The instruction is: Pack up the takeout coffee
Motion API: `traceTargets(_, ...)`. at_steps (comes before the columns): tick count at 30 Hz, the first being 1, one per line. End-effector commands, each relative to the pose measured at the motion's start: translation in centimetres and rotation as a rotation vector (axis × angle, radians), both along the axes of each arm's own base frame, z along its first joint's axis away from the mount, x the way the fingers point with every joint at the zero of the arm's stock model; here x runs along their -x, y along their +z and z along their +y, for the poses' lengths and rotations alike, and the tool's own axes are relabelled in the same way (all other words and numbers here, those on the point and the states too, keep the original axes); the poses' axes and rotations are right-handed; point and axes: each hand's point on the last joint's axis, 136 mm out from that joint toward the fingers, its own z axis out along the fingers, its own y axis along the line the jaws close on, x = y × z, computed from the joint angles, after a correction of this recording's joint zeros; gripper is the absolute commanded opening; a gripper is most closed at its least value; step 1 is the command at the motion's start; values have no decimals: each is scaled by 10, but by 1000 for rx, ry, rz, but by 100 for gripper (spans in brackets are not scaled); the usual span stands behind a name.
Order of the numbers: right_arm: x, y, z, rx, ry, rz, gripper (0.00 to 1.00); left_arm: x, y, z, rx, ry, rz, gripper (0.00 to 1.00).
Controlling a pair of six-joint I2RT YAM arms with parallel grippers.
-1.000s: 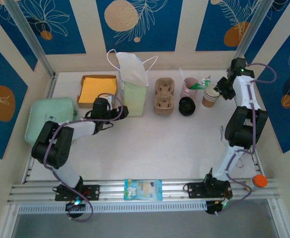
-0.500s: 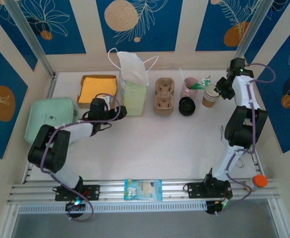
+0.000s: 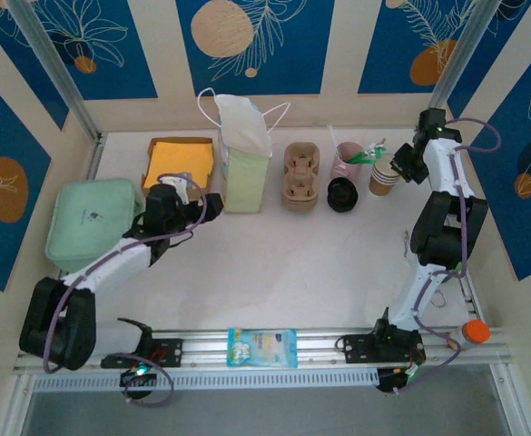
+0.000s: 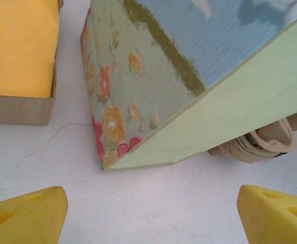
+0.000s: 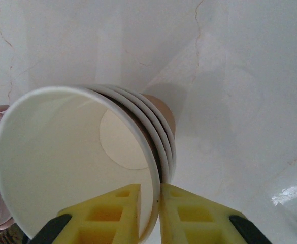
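The takeout coffee is out of view. A stack of lidless cream-rimmed paper cups (image 3: 385,179) stands at the back right. My right gripper (image 3: 398,168) (image 5: 149,188) is shut on the rim of the top paper cup (image 5: 82,162), with one yellow finger inside the wall and one outside. A light green paper bag (image 3: 245,168) (image 4: 189,76) with a floral side stands upright at the back centre. My left gripper (image 3: 191,188) (image 4: 153,213) hangs open just left of the bag's base, its jaws wide apart with bare table between them.
A cardboard cup carrier (image 3: 300,175) (image 4: 260,145) sits right of the bag. Beside it are a pile of black lids (image 3: 341,193) and a pink cup of utensils (image 3: 349,159). A box of yellow napkins (image 3: 180,163) (image 4: 16,46), a green lunchbox (image 3: 93,218) and a snack packet (image 3: 261,347) are around.
My right gripper's jaws have closed onto the top cup's rim. The left arm has drawn back to the left, away from the bag, still open.
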Motion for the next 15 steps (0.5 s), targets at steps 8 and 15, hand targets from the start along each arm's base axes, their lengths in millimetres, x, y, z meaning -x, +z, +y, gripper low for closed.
traceTargets(8, -3, 10, 6, -15, 3, -19, 16, 21, 2, 12, -54, 10, 2, 87)
traceTargets(15, -2, 16, 3, -21, -9, -29, 12, 25, 10, 12, -51, 1, -12, 87)
